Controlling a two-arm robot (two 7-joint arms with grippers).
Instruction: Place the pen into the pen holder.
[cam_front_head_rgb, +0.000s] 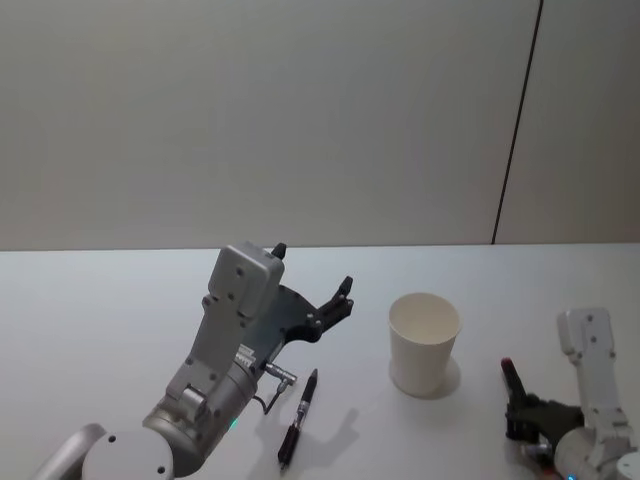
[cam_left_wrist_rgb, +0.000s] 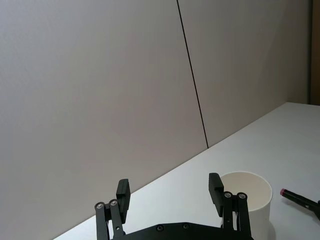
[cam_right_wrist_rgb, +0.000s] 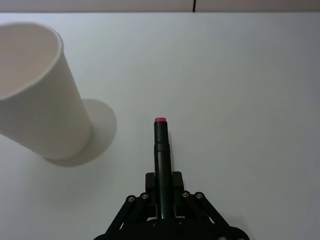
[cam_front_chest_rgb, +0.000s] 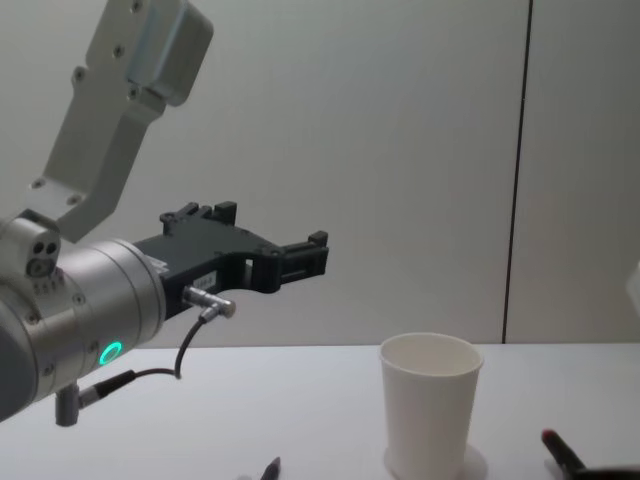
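A white paper cup, the pen holder (cam_front_head_rgb: 424, 345) (cam_front_chest_rgb: 428, 410) (cam_right_wrist_rgb: 40, 110) (cam_left_wrist_rgb: 250, 195), stands upright on the white table (cam_front_head_rgb: 120, 300). A black pen with a silver-grey band lies flat on the table to the cup's left, under my left arm. My left gripper (cam_front_head_rgb: 313, 268) (cam_left_wrist_rgb: 169, 182) (cam_front_chest_rgb: 270, 232) hangs open above the table, raised and empty, pointing toward the back wall left of the cup. Low at the cup's right, my right gripper (cam_front_head_rgb: 518, 405) (cam_right_wrist_rgb: 163, 182) is shut on a black pen with a red tip (cam_right_wrist_rgb: 161, 145) (cam_front_head_rgb: 511, 375) (cam_left_wrist_rgb: 297, 198) (cam_front_chest_rgb: 557, 447).
A plain wall with a dark vertical seam (cam_front_head_rgb: 515, 130) rises behind the table. Bare tabletop lies behind the cup and to its far left.
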